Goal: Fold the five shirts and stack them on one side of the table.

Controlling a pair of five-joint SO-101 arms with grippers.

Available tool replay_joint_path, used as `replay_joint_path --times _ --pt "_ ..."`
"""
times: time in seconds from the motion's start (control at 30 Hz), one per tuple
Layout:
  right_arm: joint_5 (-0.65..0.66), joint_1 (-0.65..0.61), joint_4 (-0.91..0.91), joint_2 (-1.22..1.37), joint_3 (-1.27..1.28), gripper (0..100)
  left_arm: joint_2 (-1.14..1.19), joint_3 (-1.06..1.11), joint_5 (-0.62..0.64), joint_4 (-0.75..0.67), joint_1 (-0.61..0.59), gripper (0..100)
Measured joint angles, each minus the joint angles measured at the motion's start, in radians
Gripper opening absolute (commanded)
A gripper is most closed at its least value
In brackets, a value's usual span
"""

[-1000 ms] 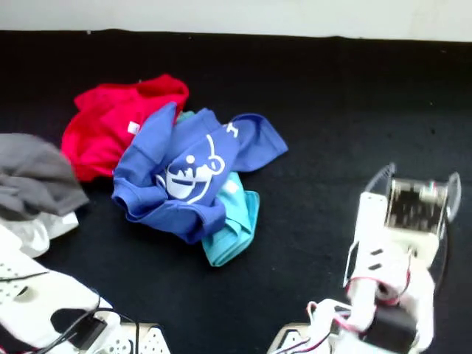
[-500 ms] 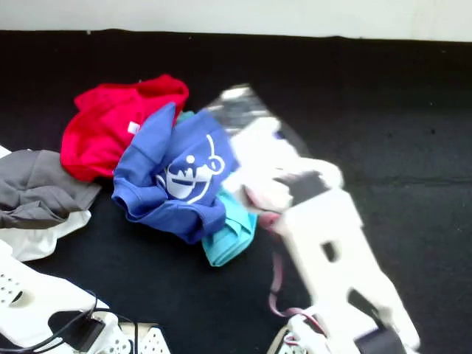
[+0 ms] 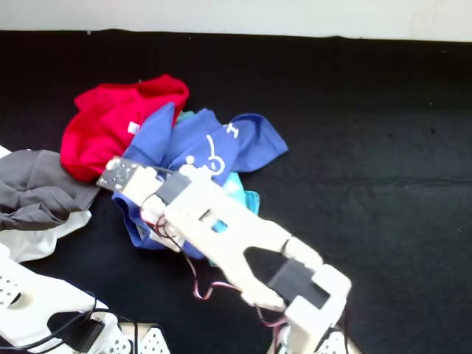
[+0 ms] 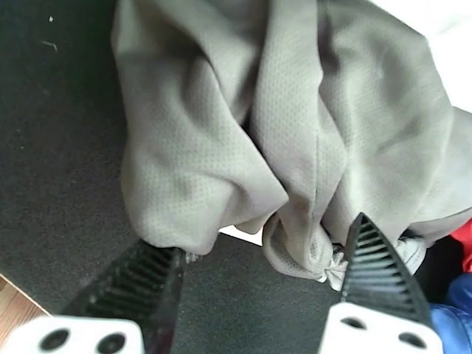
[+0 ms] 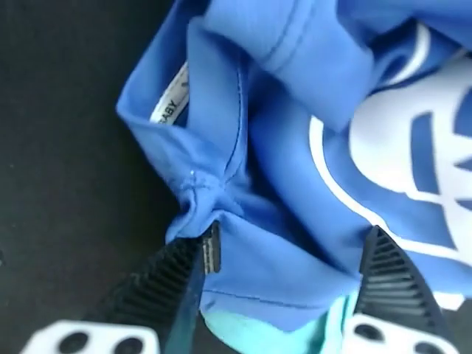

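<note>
Five shirts sit bunched toward the left half of your black desk (image 3: 369,110), all of them crumpled rather than folded. The red shirt (image 3: 118,122) lies farthest back. The blue shirt (image 3: 195,147) with its white print overlaps the red one's near edge, and a teal shirt (image 3: 247,206) pokes out from under the blue one on the near side. At the left edge, the grey shirt (image 3: 37,188) is heaped on top of a white shirt (image 3: 37,240), just beside the red one. Your right arm (image 3: 228,236) stretches diagonally across the blue shirt. Your right gripper (image 5: 291,243) is spread wide and low over that shirt, with one finger at a bunched seam near the neck label and the other on the printed side. A sliver of teal shows beneath the blue cloth between them, and nothing is clamped. Your left gripper (image 4: 265,240) is also spread wide, just above the grey shirt's rumpled edge. Folds of grey cloth show between its fingers, with bare desk beside them, and it grips nothing either.
</note>
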Motion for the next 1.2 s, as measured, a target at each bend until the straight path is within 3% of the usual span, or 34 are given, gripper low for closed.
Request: replay_joint_path --times 0.07,0.17,0.23,0.47,0.6,0.93,1.2 --pt "-0.002 -0.002 0.0 0.046 -0.028 23.8 0.0 0.0 0.0 0.0 0.0 31" --pt "-0.002 -0.002 0.0 0.1 -0.049 0.1 0.0 0.0 0.0 0.0 0.0 31" --pt "-0.002 -0.002 0.014 0.124 -0.055 3.9 0.0 0.0 0.0 0.0 0.0 31" --pt "-0.002 0.0 0.126 0.135 -0.104 0.6 0.0 0.0 0.0 0.0 0.0 31" --pt "-0.002 0.074 0.255 0.098 -0.241 0.6 0.0 0.0 0.0 0.0 0.008 31" --pt "-0.002 0.568 0.422 -0.08 -0.701 0.6 0.0 0.0 0.0 0.0 0.163 31" --pt "0.028 1.007 0.431 -0.121 -0.944 0.6 -0.005 0.0 0.002 0.0 0.4 31"
